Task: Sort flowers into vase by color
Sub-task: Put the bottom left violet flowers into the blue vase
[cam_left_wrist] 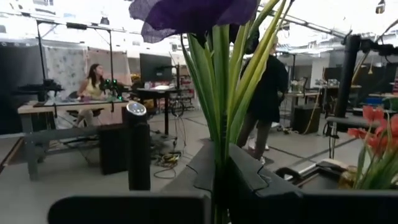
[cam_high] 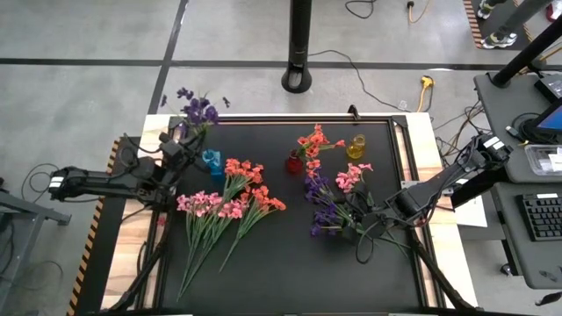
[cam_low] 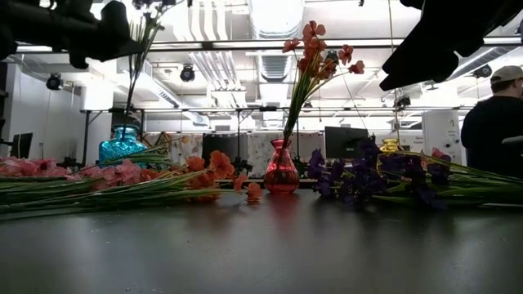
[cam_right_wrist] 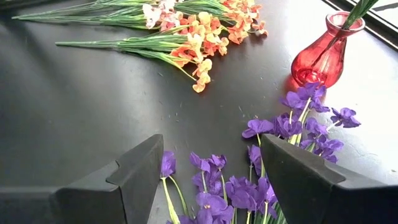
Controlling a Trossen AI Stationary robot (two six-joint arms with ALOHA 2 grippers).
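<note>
You are early in the sorting: one coral-red sprig (cam_high: 313, 140) stands in the red vase (cam_high: 294, 162), your left end effector (cam_high: 180, 140) is clamped on a purple sprig (cam_high: 198, 110) beside the blue vase (cam_high: 212, 161), your right end effector (cam_right_wrist: 211, 168) hangs with fingers apart over the purple flowers (cam_high: 325, 206), and the pink and coral sprigs (cam_high: 228, 202) lie on the bench (cam_high: 290, 272)

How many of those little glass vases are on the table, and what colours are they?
Blue vase: 1
Red vase: 1
Yellow vase: 1
Total: 3 vases
</note>
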